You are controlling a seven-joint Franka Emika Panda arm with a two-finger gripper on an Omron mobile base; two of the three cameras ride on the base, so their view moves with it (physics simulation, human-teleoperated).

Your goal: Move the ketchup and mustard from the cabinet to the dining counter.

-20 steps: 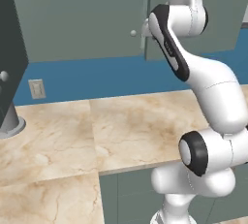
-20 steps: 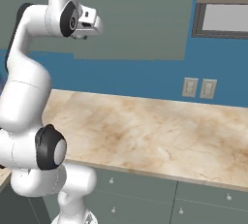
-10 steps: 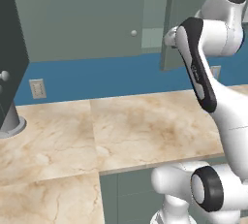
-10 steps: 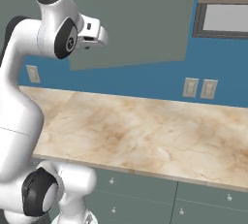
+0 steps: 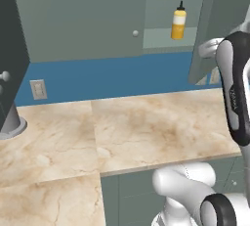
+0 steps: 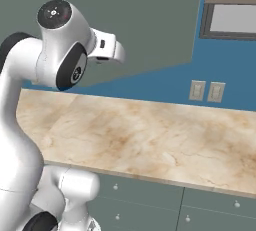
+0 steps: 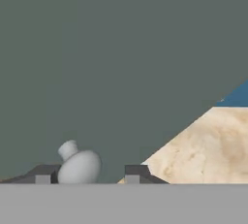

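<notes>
No readable writing. Raised arm's pincer (image 7: 87,172) open around the cabinet (image 5: 78,19) door's knob (image 7: 77,164); mustard (image 5: 178,20) stands on shelf inside.

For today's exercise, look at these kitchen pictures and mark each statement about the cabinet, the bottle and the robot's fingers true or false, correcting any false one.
1. The cabinet's right door is swung open. True.
2. The mustard stands upright on the shelf inside the cabinet. True.
3. The mustard lies on its side on the marble worktop. False: it stands upright on the cabinet shelf, above the worktop.
4. In the hand view, a round pale knob sits between the fingers. True.
5. The left cabinet door is open as well. False: it is closed, with its knob facing out.
6. The wall behind the worktop is yellow. False: it is blue.
</notes>
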